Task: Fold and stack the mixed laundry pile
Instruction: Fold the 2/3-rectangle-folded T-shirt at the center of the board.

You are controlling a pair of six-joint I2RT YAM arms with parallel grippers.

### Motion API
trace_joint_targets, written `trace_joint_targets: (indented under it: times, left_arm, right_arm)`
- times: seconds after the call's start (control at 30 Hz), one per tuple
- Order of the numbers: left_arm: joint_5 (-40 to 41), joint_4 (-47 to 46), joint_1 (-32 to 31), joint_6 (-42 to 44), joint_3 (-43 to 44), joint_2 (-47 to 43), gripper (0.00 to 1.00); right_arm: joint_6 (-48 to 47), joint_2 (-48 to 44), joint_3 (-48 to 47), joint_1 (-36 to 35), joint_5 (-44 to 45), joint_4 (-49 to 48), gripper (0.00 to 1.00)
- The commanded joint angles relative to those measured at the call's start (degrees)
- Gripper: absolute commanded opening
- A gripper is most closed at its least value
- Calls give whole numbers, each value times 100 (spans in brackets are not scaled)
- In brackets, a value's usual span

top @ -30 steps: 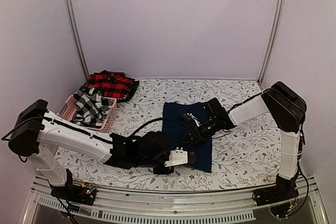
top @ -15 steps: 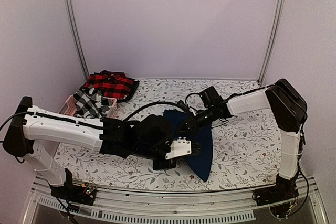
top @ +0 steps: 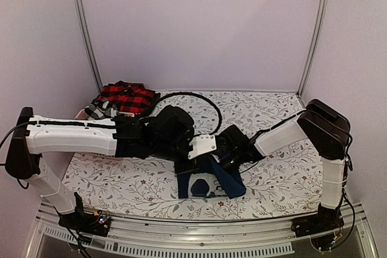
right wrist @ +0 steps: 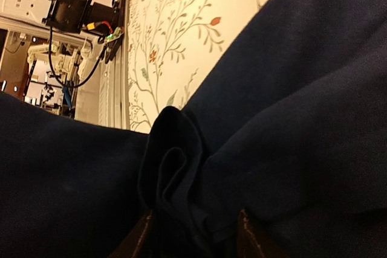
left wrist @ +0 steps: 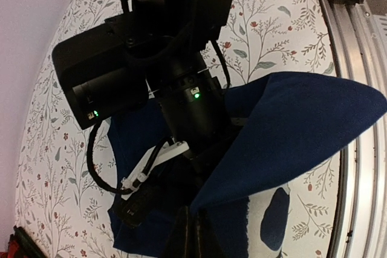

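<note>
The left arm (top: pixel 72 138) and right arm (top: pixel 281 136) have white shells, black joints.

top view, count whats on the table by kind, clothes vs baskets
garments: 3 (T-shirt, plaid piece, checked shirt)
basket: 1, only a sliver shows
total: 4
</note>
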State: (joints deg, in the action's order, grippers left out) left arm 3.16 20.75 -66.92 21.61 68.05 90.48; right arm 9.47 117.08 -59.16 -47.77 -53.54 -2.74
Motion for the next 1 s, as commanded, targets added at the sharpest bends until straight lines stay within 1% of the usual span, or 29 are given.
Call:
trace_joint_targets:
  times: [0.0,0.17,0.3,0.37,0.53,0.7,0.83,0.97]
  left_arm:
    - [-201,22,198,163,59,-33,0]
    - [-561,-128,422,199,-27,94,0]
    - [-752,-138,685,224,48,342,0]
    - [-811,-145,805,221,100,462,0]
    - [-1009,-334,1203,177,219,772,0]
    - [-1197,-420,1533,236,522,1317,0]
    - [-1335,-466,1797,298,759,1719,0]
    - [-1392,-492,1976,392,1077,2177,0]
  right_arm:
    - [-52,-386,-1,169,308,802,48]
    - [-141,-731,-523,1144,453,923,54]
    - [-141,-591,-1050,1561,500,911,55]
    - [-135,-396,-1336,1704,708,910,55]
    - [-197,582,-1854,1771,474,1021,52]
    - [-184,1186,-1836,1771,425,926,51]
    - [-205,1407,-1803,1771,412,912,50]
    - [-244,1331,-1741,1769,401,914,50]
